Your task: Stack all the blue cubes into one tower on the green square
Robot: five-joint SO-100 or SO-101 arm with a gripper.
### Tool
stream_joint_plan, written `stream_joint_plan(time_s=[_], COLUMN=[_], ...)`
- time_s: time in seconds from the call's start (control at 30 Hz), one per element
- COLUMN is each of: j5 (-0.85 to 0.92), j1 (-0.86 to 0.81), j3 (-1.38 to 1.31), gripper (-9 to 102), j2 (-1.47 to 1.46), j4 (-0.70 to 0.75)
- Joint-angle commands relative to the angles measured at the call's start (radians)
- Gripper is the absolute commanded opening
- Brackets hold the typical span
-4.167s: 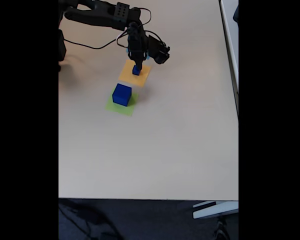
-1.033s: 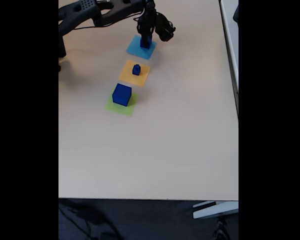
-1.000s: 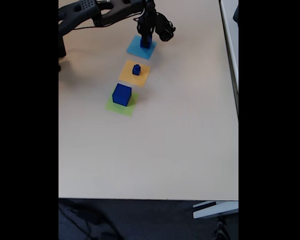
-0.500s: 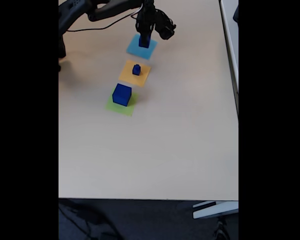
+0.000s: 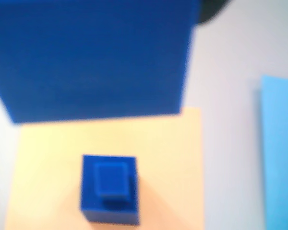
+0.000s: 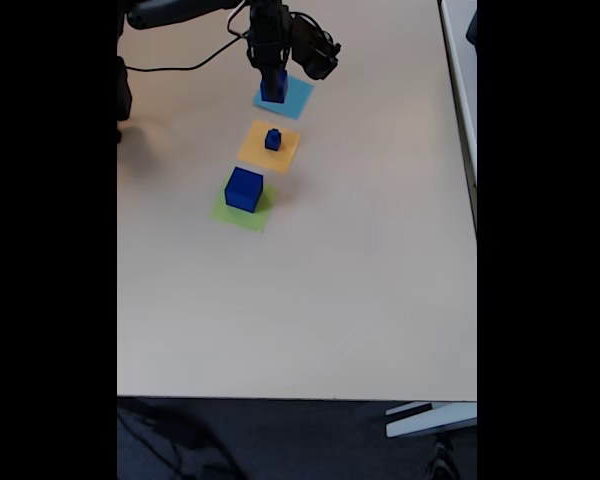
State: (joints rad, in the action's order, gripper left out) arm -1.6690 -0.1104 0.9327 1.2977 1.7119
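In the fixed view my gripper [image 6: 272, 80] is shut on the medium blue cube [image 6: 273, 93], holding it over the left part of the light blue square [image 6: 296, 97]. The same cube [image 5: 91, 57] sits large and blurred across the top of the wrist view. The small blue cube [image 6: 273, 139] [image 5: 109, 189] rests on the orange-yellow square [image 6: 270, 150] [image 5: 163, 153]. Further toward the camera, the large blue cube [image 6: 244, 189] stands alone on the green square [image 6: 242, 213].
The beige table [image 6: 330, 300] is bare in front of and to the right of the three squares. The arm's black links and cable [image 6: 180, 60] run along the top left. The table's front edge is low in the fixed view, its right edge at far right.
The gripper closed on the medium cube at the light blue square, lifted it, and shifted slightly left in the fixed view. The small and large cubes have not moved.
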Motion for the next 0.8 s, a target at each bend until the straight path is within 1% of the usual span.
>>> stream_joint_plan(time_s=[0.0, 0.2, 0.3, 0.53, 0.77], j5=[0.055, 0.08, 0.084, 0.147, 0.172], j1=[-0.049, -0.126, -0.169, -0.268, -0.31], j3=[0.018, 0.103, 0.129, 0.138, 0.166], gripper=[1, 0, 2, 0, 0], j2=[0.12, 0.181, 0.187, 0.15, 0.104], j4=[-0.011, -0.014, -0.014, -0.061, -0.124])
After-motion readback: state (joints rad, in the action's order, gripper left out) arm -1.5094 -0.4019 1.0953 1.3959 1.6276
